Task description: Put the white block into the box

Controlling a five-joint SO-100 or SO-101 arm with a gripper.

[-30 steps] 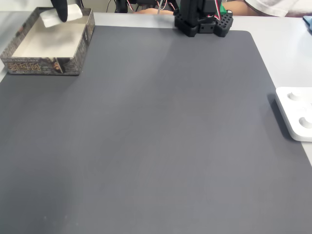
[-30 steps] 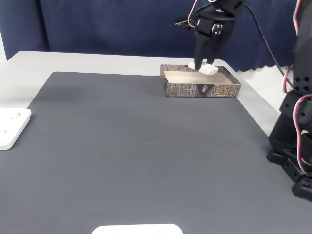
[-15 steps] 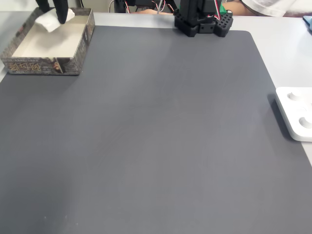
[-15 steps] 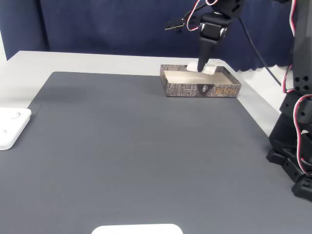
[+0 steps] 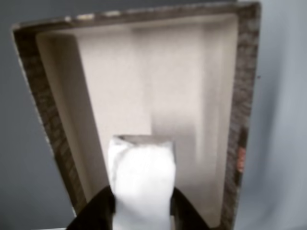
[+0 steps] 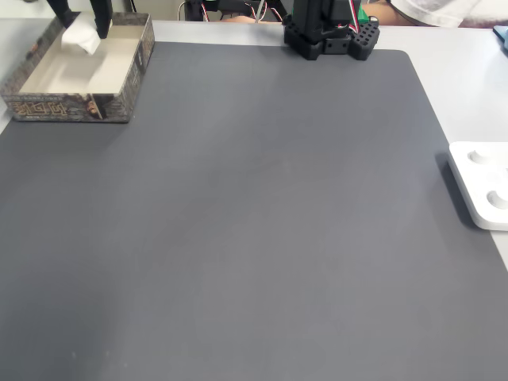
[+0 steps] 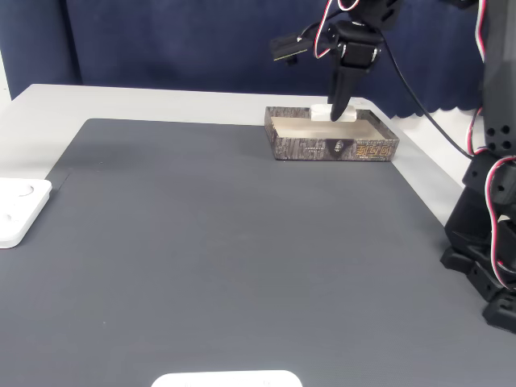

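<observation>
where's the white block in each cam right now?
Other view: white block bottom centre, between the tool's fingers, over the box.
A fixed view: top left, at the box's far end.
A fixed view: upper centre-right, at the box's far wall.
Shared landmark: the box.

One white block (image 6: 80,36) is in sight, and one box (image 6: 111,107) with a mottled dark rim. One dark mat (image 6: 254,222) covers the bench (image 7: 48,101). One arm carries one claw (image 7: 336,113), which has two fingers (image 5: 96,213). Two flat white objects lie at the mat's borders in a fixed view: one (image 7: 18,208) at the left, one (image 7: 227,378) at the bottom edge.
</observation>
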